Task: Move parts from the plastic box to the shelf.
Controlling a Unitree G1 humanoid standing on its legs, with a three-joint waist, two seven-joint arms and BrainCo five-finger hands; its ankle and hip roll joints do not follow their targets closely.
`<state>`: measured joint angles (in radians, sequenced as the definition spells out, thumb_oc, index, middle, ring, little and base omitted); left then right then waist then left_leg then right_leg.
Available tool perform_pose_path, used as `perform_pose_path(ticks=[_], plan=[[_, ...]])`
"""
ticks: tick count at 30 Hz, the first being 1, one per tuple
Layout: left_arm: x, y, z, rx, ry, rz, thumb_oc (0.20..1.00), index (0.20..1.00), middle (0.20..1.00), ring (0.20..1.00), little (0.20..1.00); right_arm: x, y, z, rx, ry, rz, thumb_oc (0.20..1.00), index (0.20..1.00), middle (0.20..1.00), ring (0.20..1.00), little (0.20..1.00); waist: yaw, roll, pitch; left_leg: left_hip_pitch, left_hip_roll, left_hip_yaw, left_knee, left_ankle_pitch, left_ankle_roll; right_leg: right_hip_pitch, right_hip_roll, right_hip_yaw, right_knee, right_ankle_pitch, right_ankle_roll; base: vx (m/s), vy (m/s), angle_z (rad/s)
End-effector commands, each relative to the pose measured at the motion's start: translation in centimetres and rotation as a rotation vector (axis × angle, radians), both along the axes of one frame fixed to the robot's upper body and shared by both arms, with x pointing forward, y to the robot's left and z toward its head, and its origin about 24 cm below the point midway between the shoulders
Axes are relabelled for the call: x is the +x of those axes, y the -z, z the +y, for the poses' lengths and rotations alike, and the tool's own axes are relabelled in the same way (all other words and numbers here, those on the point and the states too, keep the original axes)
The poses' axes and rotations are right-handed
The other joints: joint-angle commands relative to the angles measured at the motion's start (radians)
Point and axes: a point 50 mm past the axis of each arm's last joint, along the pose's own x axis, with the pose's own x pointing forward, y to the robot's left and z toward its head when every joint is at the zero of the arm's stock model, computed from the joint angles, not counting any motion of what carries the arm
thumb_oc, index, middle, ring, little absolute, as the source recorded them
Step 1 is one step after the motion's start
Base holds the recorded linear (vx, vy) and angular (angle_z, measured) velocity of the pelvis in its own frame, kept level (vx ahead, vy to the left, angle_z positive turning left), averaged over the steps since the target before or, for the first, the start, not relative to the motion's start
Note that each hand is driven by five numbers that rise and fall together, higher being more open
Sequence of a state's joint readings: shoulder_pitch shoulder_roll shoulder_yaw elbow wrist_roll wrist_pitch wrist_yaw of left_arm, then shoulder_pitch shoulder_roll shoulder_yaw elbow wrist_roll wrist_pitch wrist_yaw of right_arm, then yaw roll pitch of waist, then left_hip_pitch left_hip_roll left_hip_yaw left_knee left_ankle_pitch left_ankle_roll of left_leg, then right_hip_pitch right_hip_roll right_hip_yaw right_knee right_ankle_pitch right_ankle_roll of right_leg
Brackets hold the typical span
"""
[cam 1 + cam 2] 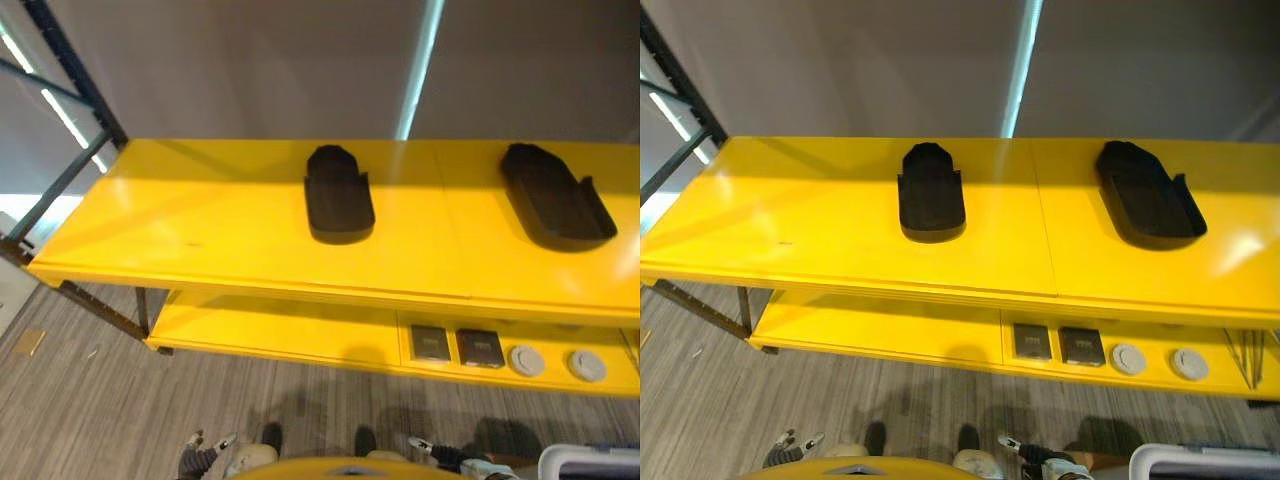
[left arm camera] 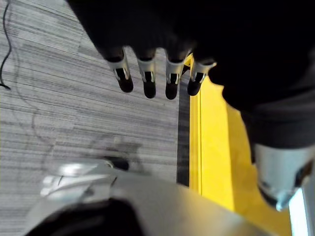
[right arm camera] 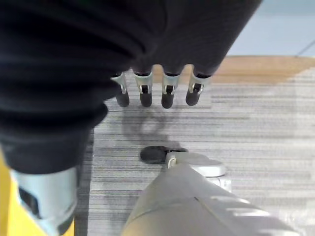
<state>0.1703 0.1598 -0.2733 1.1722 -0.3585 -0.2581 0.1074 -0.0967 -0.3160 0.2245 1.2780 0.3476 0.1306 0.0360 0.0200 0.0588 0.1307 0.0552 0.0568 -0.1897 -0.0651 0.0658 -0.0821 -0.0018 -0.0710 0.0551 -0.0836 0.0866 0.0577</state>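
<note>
Two black moulded parts lie on the top board of the yellow shelf (image 1: 200, 220): one near the middle (image 1: 338, 195), one toward the right (image 1: 555, 195). The pale rim of the plastic box (image 1: 590, 462) peeks in at the lower right corner; its inside is hidden. My left hand (image 2: 147, 81) hangs low beside the shelf's edge, over the carpet, with fingers straight and nothing in them. My right hand (image 3: 167, 93) hangs the same way above the floor, open and holding nothing. Both hands are well below and in front of the shelf top.
The lower shelf board (image 1: 260, 330) carries two dark square pieces (image 1: 430, 343) and two grey round discs (image 1: 526, 360) at its right. A dark metal rack frame (image 1: 70, 170) stands at the left. Grey carpet lies in front of the shelf.
</note>
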Motion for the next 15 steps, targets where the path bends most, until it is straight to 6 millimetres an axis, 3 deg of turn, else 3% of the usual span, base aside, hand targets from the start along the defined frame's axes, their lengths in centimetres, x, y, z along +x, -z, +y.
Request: perform_pose_path(ticks=[1,6,9,13,15], plan=[[1.9,0.1,-0.8,-0.130,0.086,0.038,1.000,1.000,1.000,1.000,1.000,0.0,0.2,0.5,0.016,0.046,0.000,1.000,1.000,1.000,1.000,1.000,-0.006,-0.059,0.018,-0.063,-0.029,0.017,0.093,-0.041,0.037,0.047,0.007,-0.005,0.014,-0.008,0.001,0.03,0.225,-0.99],[3.1,0.1,1.0,-0.070,0.056,0.096,1.000,1.000,1.000,1.000,1.000,-0.7,0.3,0.5,0.028,0.097,0.006,1.000,1.000,1.000,1.000,1.000,-0.070,-0.068,0.016,-0.037,-0.080,0.052,0.091,-0.088,0.095,0.008,0.008,0.092,0.047,0.013,0.021,0.02,0.211,-0.62],[4.5,-0.2,1.4,-0.060,0.057,0.120,1.000,1.000,1.000,1.000,1.000,-2.0,0.7,0.7,0.038,0.143,0.030,1.000,1.000,1.000,1.000,1.000,-0.116,-0.081,0.032,-0.024,-0.108,0.096,0.086,-0.111,0.125,-0.056,-0.007,0.135,0.064,0.065,0.052,-0.05,0.141,-0.51],[4.8,-0.2,1.7,-0.042,0.071,0.125,1.000,1.000,1.000,1.000,1.000,-2.9,0.9,0.9,0.042,0.125,0.043,1.000,1.000,1.000,1.000,1.000,-0.132,-0.083,0.050,-0.019,-0.107,0.139,0.079,-0.113,0.130,-0.098,-0.025,0.101,0.074,0.090,0.065,-0.09,0.052,-0.70],[5.1,-0.4,2.1,-0.024,0.050,0.120,1.000,1.000,1.000,1.000,1.000,-3.6,1.1,1.2,0.049,0.106,0.061,1.000,1.000,1.000,1.000,1.000,-0.136,-0.079,0.062,-0.014,-0.096,0.192,0.064,-0.105,0.132,-0.108,-0.043,0.064,0.086,0.089,0.074,-0.13,0.004,-0.86]])
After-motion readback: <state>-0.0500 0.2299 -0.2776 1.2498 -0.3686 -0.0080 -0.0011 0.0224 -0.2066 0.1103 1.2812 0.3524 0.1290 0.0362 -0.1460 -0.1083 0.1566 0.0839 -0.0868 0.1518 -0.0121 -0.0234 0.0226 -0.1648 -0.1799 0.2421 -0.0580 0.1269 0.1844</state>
